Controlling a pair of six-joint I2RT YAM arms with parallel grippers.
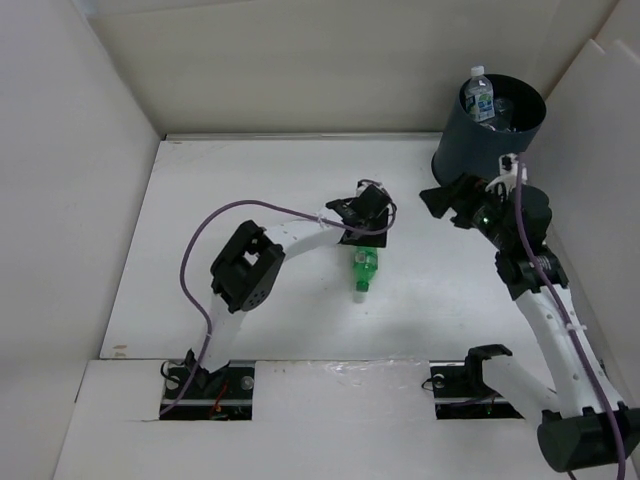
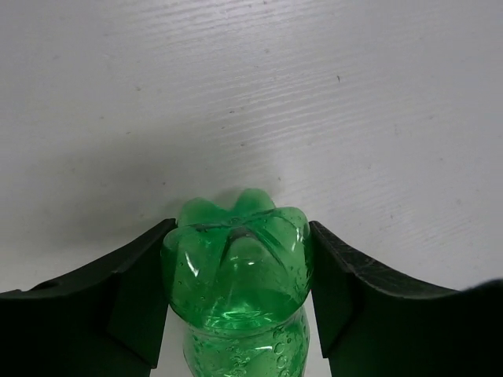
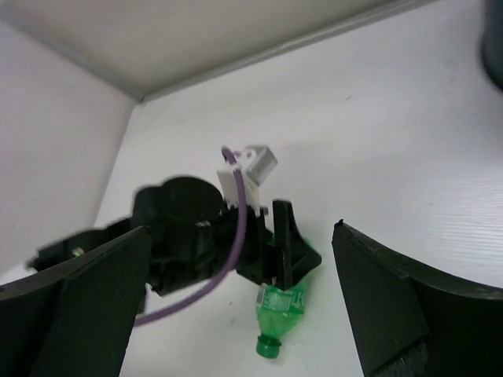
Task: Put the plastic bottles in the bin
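**A:** How far along are we?

**B:** Nearly done, I'd say. One clear bottle (image 1: 481, 98) with a white cap and blue label stands up out of the bin (image 1: 470, 150) at the far right corner. The only bottle I can find on the table (image 1: 250, 180) is the green bottle (image 1: 364, 270), lying on its side near the middle, cap towards the arms.

**A:** Does anything have hold of it?

**B:** The left gripper (image 1: 365, 243) does. In its wrist view the fingers (image 2: 134, 290) sit narrow, pressed against both sides of the bottle's ridged base. It hasn't been lifted yet, so it needs raising and carrying over to the bin.

**A:** And the other arm?

**B:** The right gripper (image 1: 447, 200) hangs just beside the bin, on its near side. Its fingers are spread wide with nothing between them.

**A:** What can't you make out?

**B:** Mostly the inside of the bin. It's dark, with a pale glint beside the clear bottle, so I can't count what's in there. The left gripper covers the green bottle's base from above. The right wrist view catches only a blurred dark edge of the bin.
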